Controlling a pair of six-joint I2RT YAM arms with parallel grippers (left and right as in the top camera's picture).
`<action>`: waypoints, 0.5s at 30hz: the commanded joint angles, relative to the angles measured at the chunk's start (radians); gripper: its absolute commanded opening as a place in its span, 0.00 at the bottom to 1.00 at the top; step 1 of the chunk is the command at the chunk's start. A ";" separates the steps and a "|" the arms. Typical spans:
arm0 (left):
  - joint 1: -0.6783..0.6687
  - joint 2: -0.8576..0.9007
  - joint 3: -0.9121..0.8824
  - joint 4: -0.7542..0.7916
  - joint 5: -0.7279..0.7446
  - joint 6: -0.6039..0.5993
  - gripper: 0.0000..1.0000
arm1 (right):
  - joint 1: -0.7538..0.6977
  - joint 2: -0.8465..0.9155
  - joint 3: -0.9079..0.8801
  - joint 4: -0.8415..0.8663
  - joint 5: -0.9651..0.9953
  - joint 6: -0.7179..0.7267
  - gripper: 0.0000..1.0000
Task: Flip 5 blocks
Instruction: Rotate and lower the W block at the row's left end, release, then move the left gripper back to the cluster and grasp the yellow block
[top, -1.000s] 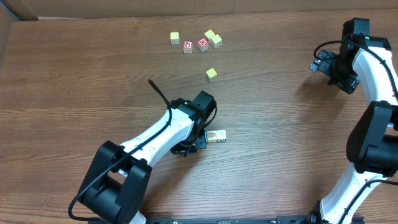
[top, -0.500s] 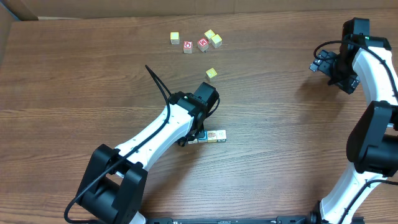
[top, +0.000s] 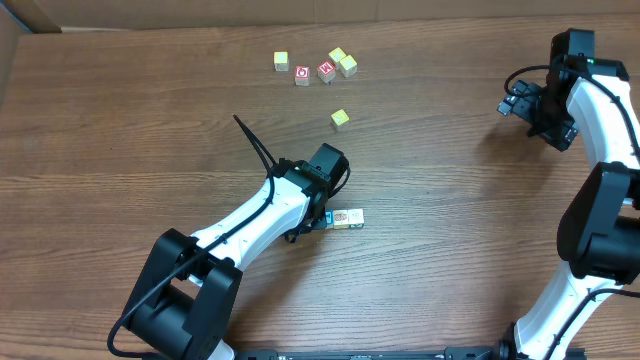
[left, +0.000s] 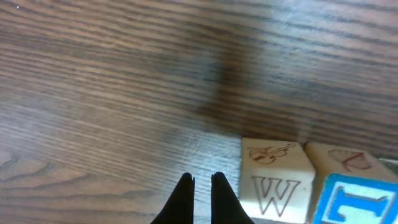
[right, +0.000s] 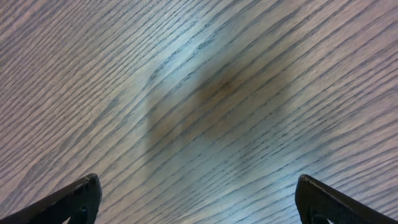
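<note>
Evidently unfinished: left pincer, together and empty, sits beside the W block; right pincer stands apart, idle; pale blocks at twelve o'clock appear outstanding.

Pale cubes on streaky brown wood.
Brown-grained wooden table throughout; up top, two red-faced wooden cubes sit among yellow-cream wooden cubes; close in at the left wrist, a pale wooden cube shows a brownish-red outlined W, and there's a blue-bordered wooden cube next door.
</note>
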 joint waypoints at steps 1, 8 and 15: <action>0.006 -0.014 -0.011 0.014 0.011 0.007 0.04 | -0.001 -0.038 0.019 0.002 0.006 -0.006 1.00; 0.006 -0.014 -0.011 0.047 0.060 0.008 0.04 | -0.001 -0.038 0.019 0.002 0.006 -0.006 1.00; 0.006 -0.014 -0.011 0.060 0.078 0.013 0.04 | -0.001 -0.038 0.019 0.002 0.006 -0.006 1.00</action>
